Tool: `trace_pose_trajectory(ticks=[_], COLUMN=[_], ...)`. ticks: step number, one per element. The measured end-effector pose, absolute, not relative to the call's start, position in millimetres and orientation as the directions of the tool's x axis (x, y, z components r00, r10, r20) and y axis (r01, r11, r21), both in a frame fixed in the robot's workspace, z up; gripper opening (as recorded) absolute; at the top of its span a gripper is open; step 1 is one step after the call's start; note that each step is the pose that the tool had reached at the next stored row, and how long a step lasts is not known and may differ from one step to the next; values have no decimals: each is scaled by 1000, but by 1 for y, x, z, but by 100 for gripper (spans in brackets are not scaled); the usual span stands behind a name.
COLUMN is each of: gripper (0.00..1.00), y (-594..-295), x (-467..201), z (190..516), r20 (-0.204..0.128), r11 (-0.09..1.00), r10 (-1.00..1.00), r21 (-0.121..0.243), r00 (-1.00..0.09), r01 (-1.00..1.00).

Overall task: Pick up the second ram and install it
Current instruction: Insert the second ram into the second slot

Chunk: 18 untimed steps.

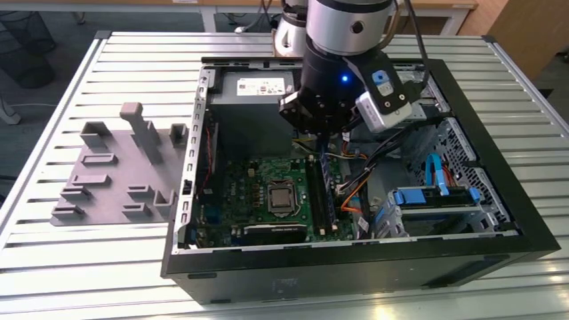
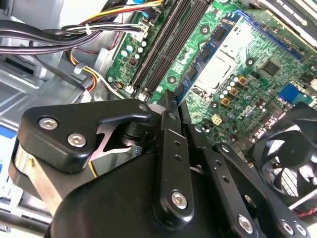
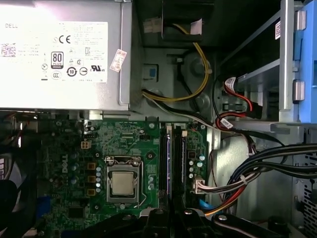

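Clamped shut, black gripper (image 2: 172, 99) pinching what looks like the long blue-green circuit-board stick (image 1: 326, 190), edge-down over the black memory slots (image 3: 162, 153), right of centre in the exterior view. Align parallel with the slot, press straight down, and steer clear of the black cable bundle (image 3: 270, 161).

Table (image 1: 106, 60): pale slatted top carrying everything.
Computer case (image 1: 498, 200): black, lying open on the table.
Motherboard (image 1: 244, 193): green, flat in the case floor, with a square processor socket (image 1: 282, 198) near its middle.
Power supply (image 3: 59, 54): grey box with a white label, beside the motherboard.
Cables (image 3: 277, 163): black, red and orange bundle along the motherboard's edge.
Holder block (image 1: 116, 173): grey plastic, on the table toward the exterior view's left of the case.
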State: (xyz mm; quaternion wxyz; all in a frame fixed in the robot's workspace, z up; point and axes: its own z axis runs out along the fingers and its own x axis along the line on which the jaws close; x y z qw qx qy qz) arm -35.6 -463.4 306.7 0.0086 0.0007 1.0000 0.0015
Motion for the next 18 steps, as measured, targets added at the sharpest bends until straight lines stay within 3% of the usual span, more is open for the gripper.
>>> trace_pose_trajectory(ticks=[18], gripper=[14], y=[-469], x=[-35], z=[274], r20=[-17], r11=[1000], r10=[7], r21=[3], r00=[-1000], r01=[7])
